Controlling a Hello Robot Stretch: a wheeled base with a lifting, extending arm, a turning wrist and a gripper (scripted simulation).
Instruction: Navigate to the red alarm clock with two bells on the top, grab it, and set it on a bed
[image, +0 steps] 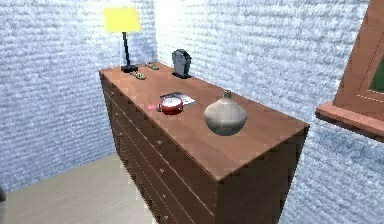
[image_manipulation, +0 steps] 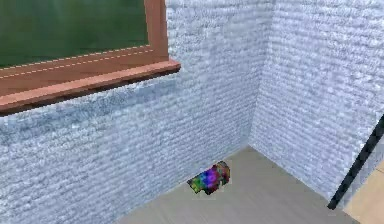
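On the dresser top (image: 262, 132), about midway along it, stands the red alarm clock (image: 172, 103), its dial too small to read, touching a flat pale item (image: 183, 97) on its wall side. The gripper's state cannot be told. Toward the near end of the top sits a round beige vase (image: 226, 114). At the far end stand a yellow-shaded lamp (image: 122, 22) by the drawer-side corner, small bits (image: 146, 71) at its base, and a dark upright object (image: 181, 63). In the arm side view, a wood-framed window (image_manipulation: 95, 78) is set in the wall, and a multicoloured object (image_manipulation: 209, 178) lies on the floor near the room's corner.
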